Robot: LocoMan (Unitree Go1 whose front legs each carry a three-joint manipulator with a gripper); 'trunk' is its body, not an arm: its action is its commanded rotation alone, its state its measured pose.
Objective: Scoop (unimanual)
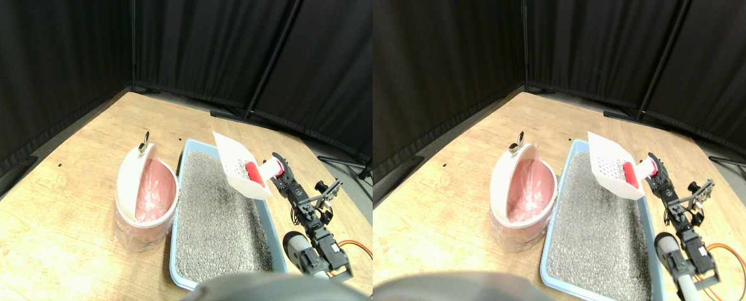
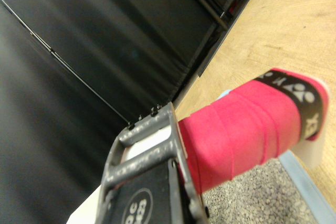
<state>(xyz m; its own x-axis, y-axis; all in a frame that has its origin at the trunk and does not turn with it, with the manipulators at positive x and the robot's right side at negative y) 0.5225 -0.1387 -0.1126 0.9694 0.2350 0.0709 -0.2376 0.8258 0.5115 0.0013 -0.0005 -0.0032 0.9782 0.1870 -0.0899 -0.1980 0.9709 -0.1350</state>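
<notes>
the white scoop is hanging tilted above the blue litter tray's far end, beside the pink-lined bin, with the right gripper clamping its red handle. in the wrist view, the red wrapped handle is lying against the dark jaw frame above grey litter.

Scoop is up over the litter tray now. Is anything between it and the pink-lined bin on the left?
Nothing visible blocks the way. The white scoop hangs over the tray's far right side; the bin stands just left of the tray, its lid tipped open, with only litter below the path.
</notes>
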